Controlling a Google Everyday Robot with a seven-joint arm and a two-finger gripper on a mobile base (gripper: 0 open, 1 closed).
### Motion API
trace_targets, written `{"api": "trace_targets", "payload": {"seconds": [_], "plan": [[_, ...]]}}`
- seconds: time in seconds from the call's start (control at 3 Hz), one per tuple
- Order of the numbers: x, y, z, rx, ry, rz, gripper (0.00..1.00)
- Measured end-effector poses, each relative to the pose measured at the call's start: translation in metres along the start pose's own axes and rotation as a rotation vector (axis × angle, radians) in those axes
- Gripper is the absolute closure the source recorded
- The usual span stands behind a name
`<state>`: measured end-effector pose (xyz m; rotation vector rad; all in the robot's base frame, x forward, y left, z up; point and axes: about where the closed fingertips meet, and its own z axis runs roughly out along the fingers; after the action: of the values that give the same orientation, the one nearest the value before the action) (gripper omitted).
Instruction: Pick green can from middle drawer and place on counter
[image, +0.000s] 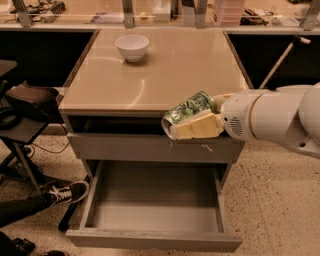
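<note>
The green can (191, 108) lies tilted on its side in my gripper (181, 121), silver end pointing left. The gripper is shut on it, with a cream finger (197, 128) under the can. It hangs in front of the counter's front edge, right of centre, just above the scratched drawer front (125, 146). The counter (170, 70) is a glossy beige top. The middle drawer (155, 240) is pulled open below, and nothing shows inside it.
A white bowl (132, 46) stands at the counter's back left. A cluttered ledge with metal posts (128, 11) runs behind. A dark chair (27, 100) and a person's leg and sneaker (62, 192) are at the left. My white arm (280, 117) reaches in from the right.
</note>
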<state>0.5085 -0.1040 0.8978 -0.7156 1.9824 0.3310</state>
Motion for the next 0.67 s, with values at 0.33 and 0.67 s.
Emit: {"api": "trace_targets", "payload": {"seconds": [0.33, 0.67], "plan": [[0.000, 0.000, 0.000, 0.000, 0.000, -0.001, 1.00], [-0.012, -0.012, 0.003, 0.007, 0.015, -0.019, 1.00]]}}
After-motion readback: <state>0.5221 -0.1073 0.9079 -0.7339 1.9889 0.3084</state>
